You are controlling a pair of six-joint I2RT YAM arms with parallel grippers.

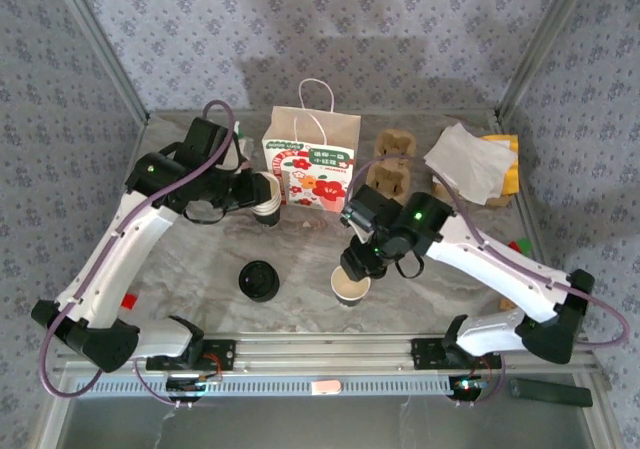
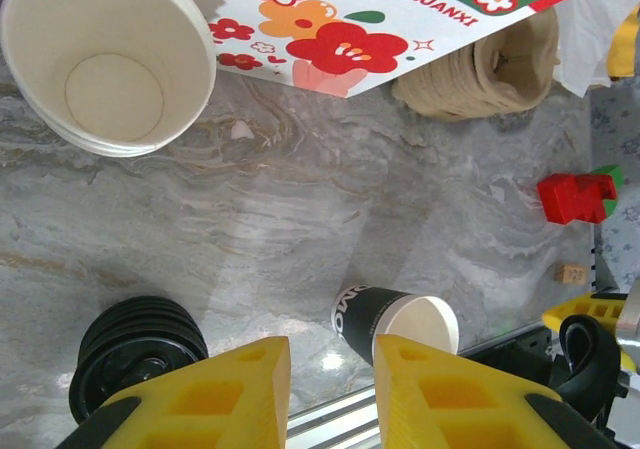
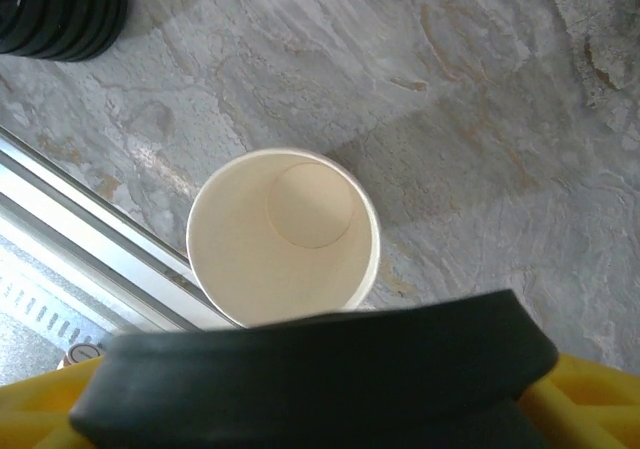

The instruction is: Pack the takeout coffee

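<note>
coffee cup (image 3: 283, 237) first: it stands upright on the table (image 1: 200, 259) near the front rail, a little right of centre. it is open-topped, so in the right wrist view you look straight down to its pale bottom. there is no lid on it yet, and it is well apart from the paper bag (image 1: 310, 164), which stands upright at the back of the table. by my reading the task is early: the cup needs capping, then lifting, then lowering into the bag, and none of that shows as done.

your right gripper (image 1: 360, 261) hangs just above the cup's rim. a wide black lid (image 3: 320, 369) lies across its wrist view, between the yellow finger bodies (i take it for a lid from its rounded black edge; its top face is hidden). so the jaws look spread wide and clamped on it. as far as i can tell, the lid is not touching the cup.

your left gripper (image 2: 330, 354) is parted by a modest gap, with nothing between the fingers, and with the coffee cup in view on the table beyond. it sits beside the stack of cups (image 1: 267, 207) at the bag's left, not gripping it. the pile of lids (image 1: 259, 280) rests left of the coffee cup, near but apart.
</note>
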